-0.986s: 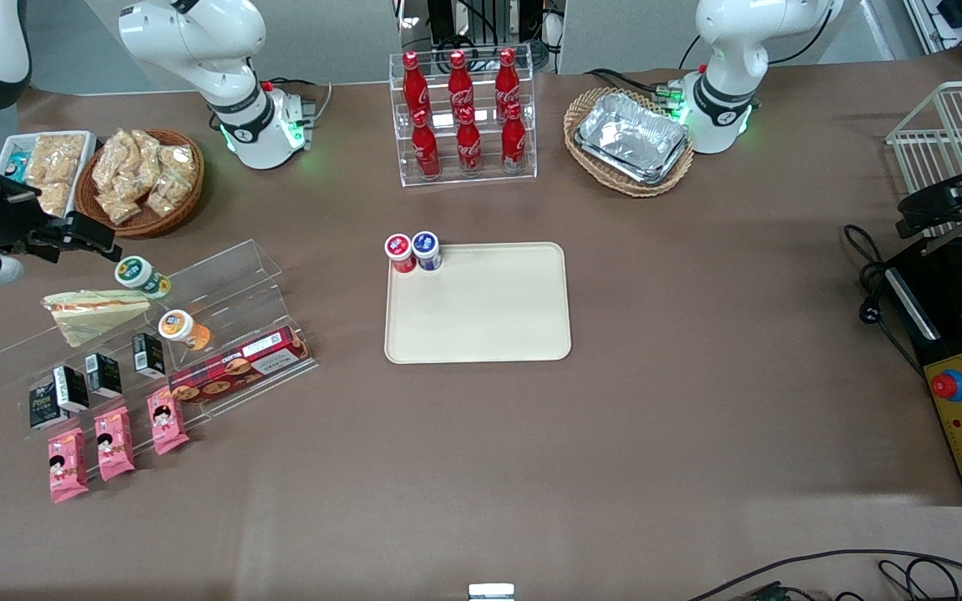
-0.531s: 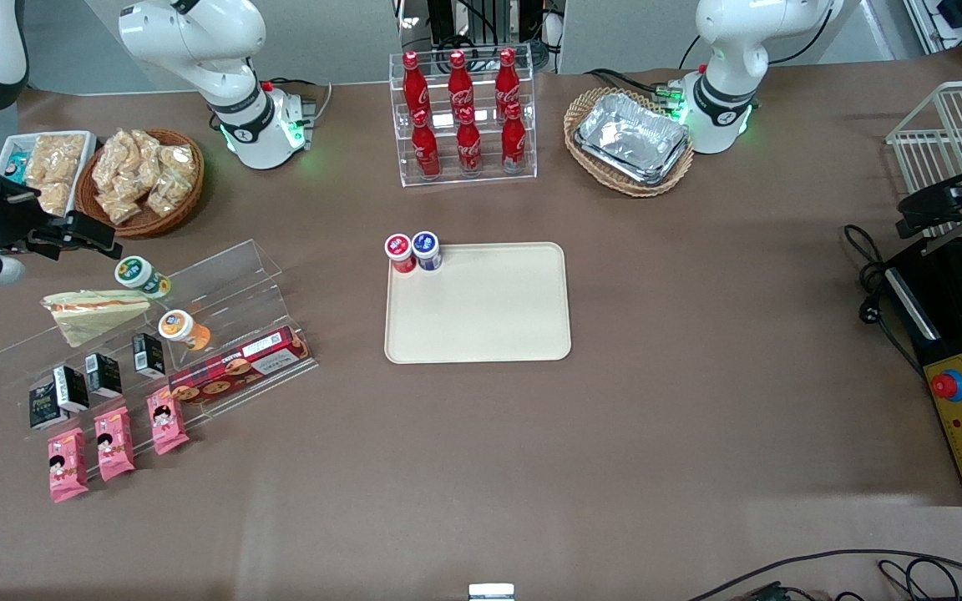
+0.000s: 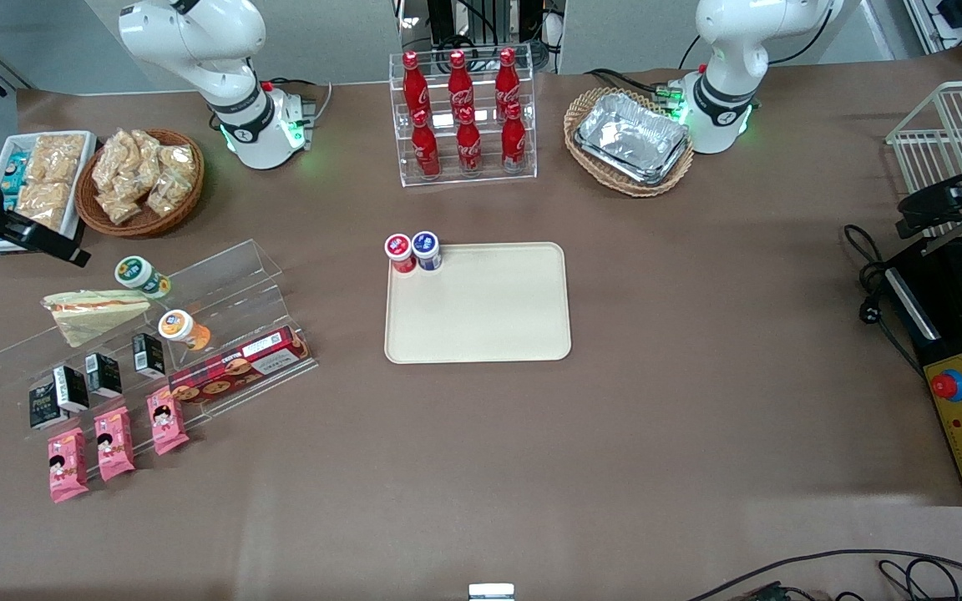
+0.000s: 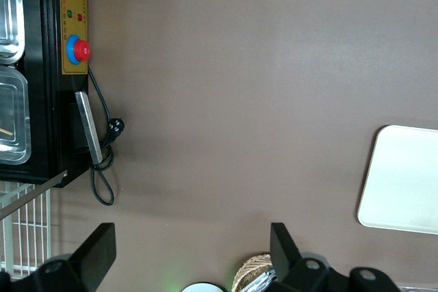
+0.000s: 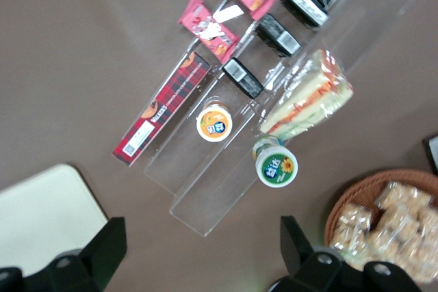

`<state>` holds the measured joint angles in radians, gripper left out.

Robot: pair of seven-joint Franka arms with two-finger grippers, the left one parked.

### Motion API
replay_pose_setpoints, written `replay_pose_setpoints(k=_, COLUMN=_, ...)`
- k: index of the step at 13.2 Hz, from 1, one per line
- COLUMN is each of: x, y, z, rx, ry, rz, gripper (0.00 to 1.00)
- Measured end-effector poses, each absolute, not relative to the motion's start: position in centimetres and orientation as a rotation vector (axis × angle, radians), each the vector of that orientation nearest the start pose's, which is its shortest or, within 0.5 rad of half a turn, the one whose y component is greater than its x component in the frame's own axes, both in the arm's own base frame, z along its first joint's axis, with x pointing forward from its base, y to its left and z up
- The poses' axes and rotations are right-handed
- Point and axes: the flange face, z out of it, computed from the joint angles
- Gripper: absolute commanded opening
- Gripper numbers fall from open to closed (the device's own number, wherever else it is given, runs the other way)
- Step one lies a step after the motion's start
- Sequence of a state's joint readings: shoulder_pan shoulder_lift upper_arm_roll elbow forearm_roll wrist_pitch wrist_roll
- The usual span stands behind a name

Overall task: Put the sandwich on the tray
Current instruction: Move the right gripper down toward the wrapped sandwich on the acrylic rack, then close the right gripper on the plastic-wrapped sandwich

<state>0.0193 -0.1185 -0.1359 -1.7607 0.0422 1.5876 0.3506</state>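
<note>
The sandwich (image 3: 93, 313) lies on the top step of the clear rack (image 3: 222, 288), beside a green-lidded cup (image 3: 140, 275), toward the working arm's end of the table and well apart from the tray (image 3: 481, 334). The gripper (image 3: 51, 242) hangs above the table near the rack, a little farther from the front camera than the sandwich, with its fingers (image 5: 102, 244) spread wide and holding nothing. I judge this is the approach step: next the gripper must come over the sandwich, go down and close gently on the soft wrapped wedge without knocking the cup.

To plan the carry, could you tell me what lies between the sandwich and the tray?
In the front view, the clear display stand with an orange-lidded cup lies between the sandwich and the tray, then bare table. The gripper hovers near the sandwich.
</note>
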Motion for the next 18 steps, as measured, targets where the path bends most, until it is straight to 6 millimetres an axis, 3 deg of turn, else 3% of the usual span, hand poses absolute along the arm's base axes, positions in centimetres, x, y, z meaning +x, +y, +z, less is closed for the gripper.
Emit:
replay_pose_setpoints(k=4, x=51.2, y=-6.9, z=59.9, rx=-2.838, ry=1.248, rz=0.116, gripper=1.0)
replay_pose_setpoints(k=7, x=51.5, y=-8.5, z=58.8, rx=-2.731, ry=1.495, rz=0.15, gripper=1.0)
replay_pose_setpoints(k=13, x=53.1, y=-15.9, z=53.2, rx=-2.625, ry=1.734, rz=0.204, gripper=1.0)
replay_pose_setpoints(k=18, x=55.8, y=-16.9, z=47.0, rx=-2.65, ry=1.772, rz=0.25, gripper=1.0)
